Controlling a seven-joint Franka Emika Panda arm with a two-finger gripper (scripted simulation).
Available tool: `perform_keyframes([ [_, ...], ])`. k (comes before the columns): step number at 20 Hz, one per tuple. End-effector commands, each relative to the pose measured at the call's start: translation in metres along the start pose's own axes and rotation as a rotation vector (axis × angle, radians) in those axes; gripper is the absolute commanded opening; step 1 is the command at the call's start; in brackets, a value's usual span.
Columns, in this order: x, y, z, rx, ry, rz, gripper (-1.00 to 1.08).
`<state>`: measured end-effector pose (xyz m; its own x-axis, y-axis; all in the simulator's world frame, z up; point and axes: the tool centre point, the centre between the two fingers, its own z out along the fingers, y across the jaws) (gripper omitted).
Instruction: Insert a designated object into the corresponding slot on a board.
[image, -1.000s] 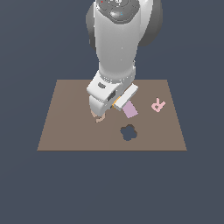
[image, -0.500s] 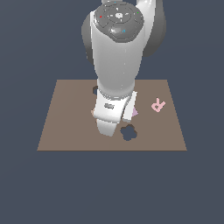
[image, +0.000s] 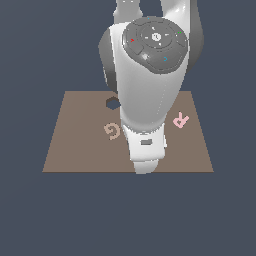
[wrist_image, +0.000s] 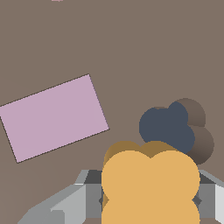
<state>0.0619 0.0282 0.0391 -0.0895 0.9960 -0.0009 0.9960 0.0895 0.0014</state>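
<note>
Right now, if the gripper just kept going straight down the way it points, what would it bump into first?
Probably bare board just beside the clover slot: the gripper holds the orange piece slightly off the cutout, though depth is unclear.

Setting: simulated test scene, not a real room. Evidence: the brown board (image: 75, 150) sits against a uniform dark blue-grey backdrop with no walls, furniture or floor texture; all surfaces are flat-shaded and untextured. The smooth white robot arm (image: 147, 100) and plain-coloured pieces, e.g. pink letter R (image: 180, 120) and lilac rectangle (wrist_image: 53, 117), look rendered.
</note>
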Motion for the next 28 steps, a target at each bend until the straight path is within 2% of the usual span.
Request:
perform_keyframes([
  [1, 0.005, 0.008, -0.001, 0.0, 0.0, -0.074, -1.0],
  [7, 0.016, 0.022, -0.001, 0.0, 0.0, -0.204, -1.0],
  [13, 0.024, 0.029, -0.001, 0.0, 0.0, -0.282, -1.0],
  [26, 0.027, 0.03, 0.009, -0.001, 0.003, -0.3, -1.0],
  [27, 0.027, 0.03, 0.009, -0.001, 0.003, -0.3, 1.0],
  [28, 0.027, 0.03, 0.009, -0.001, 0.003, -0.3, 1.0],
])
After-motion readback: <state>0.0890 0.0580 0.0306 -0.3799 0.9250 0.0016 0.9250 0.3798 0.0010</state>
